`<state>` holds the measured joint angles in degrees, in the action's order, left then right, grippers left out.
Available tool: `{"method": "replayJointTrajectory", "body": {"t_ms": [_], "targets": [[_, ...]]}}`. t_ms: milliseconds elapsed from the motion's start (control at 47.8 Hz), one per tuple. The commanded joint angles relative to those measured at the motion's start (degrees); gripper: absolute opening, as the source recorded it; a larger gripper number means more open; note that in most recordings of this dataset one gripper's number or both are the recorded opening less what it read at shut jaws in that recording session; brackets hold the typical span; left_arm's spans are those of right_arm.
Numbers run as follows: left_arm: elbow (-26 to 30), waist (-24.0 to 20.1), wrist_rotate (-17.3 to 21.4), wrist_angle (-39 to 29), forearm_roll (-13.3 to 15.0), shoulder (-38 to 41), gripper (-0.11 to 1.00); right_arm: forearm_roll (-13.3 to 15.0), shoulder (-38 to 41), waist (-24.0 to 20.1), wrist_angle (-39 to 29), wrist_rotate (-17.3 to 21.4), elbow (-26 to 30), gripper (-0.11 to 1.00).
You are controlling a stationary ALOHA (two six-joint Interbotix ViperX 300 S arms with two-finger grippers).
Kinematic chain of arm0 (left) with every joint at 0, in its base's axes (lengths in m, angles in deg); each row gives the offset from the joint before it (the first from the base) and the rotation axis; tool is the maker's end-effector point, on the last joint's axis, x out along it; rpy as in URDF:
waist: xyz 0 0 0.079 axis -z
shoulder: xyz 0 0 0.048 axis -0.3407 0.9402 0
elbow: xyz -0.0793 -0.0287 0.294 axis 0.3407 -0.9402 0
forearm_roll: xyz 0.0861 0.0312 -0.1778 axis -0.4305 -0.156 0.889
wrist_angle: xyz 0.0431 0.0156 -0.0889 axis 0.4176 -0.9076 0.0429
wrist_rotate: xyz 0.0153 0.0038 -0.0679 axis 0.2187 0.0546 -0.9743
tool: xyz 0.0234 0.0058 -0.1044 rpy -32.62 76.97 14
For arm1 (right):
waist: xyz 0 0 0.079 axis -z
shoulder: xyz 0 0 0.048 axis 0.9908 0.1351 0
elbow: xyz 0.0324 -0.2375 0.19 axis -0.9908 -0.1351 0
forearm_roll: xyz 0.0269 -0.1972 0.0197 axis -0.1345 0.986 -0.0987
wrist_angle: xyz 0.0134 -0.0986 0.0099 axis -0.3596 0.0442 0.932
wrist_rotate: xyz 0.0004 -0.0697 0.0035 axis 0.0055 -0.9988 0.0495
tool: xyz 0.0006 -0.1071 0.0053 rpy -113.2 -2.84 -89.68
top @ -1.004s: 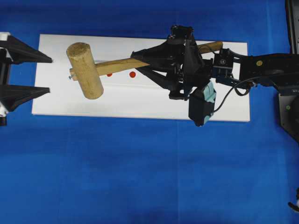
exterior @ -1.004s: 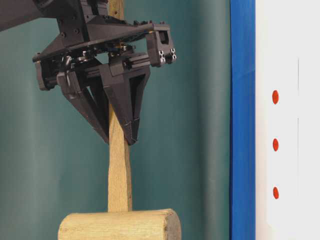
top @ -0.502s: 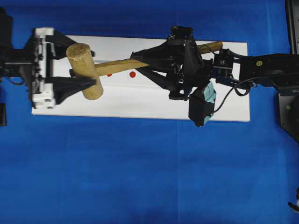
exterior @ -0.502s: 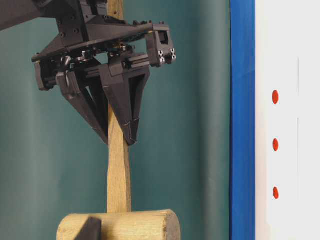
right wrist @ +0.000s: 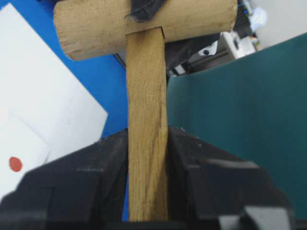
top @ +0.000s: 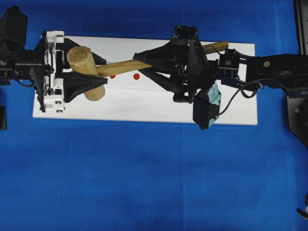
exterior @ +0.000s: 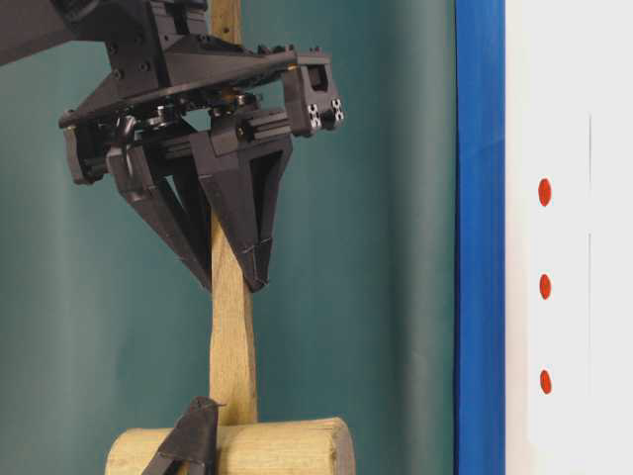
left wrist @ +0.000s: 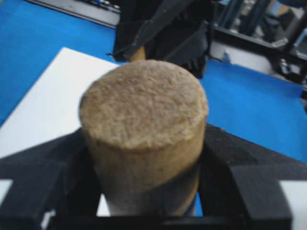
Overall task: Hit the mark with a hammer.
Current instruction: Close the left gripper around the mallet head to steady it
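Blue-covered desk [top: 144, 183], with white board [top: 144, 106] lying across its far half.

At left edge of board: left gripper [top: 105, 70], a second ago parked off the board with jaws at full spread, now moved in over the board's left end and narrowed onto the hammer [top: 82, 57]. Closed around the thick head, one finger [left wrist: 43, 167] on each flank, apparently touching wood in the left wrist view. Head tipped a little compared with half a second back, so contact judged real.

Middle of board: slim handle [top: 125, 67] running rightward from head, raised above the board rather than lying on it. Two red marks [top: 136, 76] visible just beneath the handle; three in a row in the table-level view.

Right half of board: right gripper [top: 139, 63], unchanged, clamped tight on the handle partway along, wood pinched between both fingers in the right wrist view.

Meaning for task: hammer now held at both ends, looks like a handover or a regrasp to set the head, not a strike yet. No mark hit so far, judging by head held clear of the board. Risk: two grips fighting each other and twisting the handle if neither lets go.
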<state>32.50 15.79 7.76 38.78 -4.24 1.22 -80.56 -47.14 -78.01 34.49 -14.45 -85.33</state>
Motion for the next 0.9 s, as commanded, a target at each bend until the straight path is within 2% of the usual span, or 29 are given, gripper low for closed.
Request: {"method": "replayJointTrajectory", "body": {"t_ms": [0, 314, 397, 523, 627, 669, 732, 878], "targets": [[1.05, 0.53, 0.79, 0.18, -0.26, -0.26, 0.45, -1.05, -2.02, 0.0, -0.7, 0.35, 2.55, 0.09], [0.97, 0.53, 0.88, 0.18, -0.26, -0.44, 0.45, -2.11, -2.02, 0.09, -2.99, 1.23, 2.72, 0.13], [0.97, 0.62, 0.97, 0.18, -0.35, -0.35, 0.45, -2.11, -2.02, 0.0, -3.69, 1.67, 2.72, 0.32], [0.97, 0.62, 1.58, -0.18, -0.53, -0.35, 0.45, -2.37, -2.29, -0.26, -5.19, 3.6, 2.9, 0.71], [0.97, 0.53, 3.69, -1.14, -0.62, -0.44, 0.45, -3.34, -3.52, -0.44, -7.21, 7.29, 3.16, 0.94], [0.97, 0.62, 4.92, -1.49, -0.62, -0.44, 0.45, -3.78, -4.13, -0.44, -8.79, 8.96, 3.43, 0.97], [0.97, 0.53, 7.29, -2.11, -0.62, -0.44, 0.45, -4.39, -5.01, -0.44, -11.25, 11.95, 3.87, 0.95], [0.79, 0.62, 15.21, -3.69, -0.53, -0.44, 0.45, -5.45, -5.71, -0.44, -15.82, 19.6, 4.92, 0.96]]}}
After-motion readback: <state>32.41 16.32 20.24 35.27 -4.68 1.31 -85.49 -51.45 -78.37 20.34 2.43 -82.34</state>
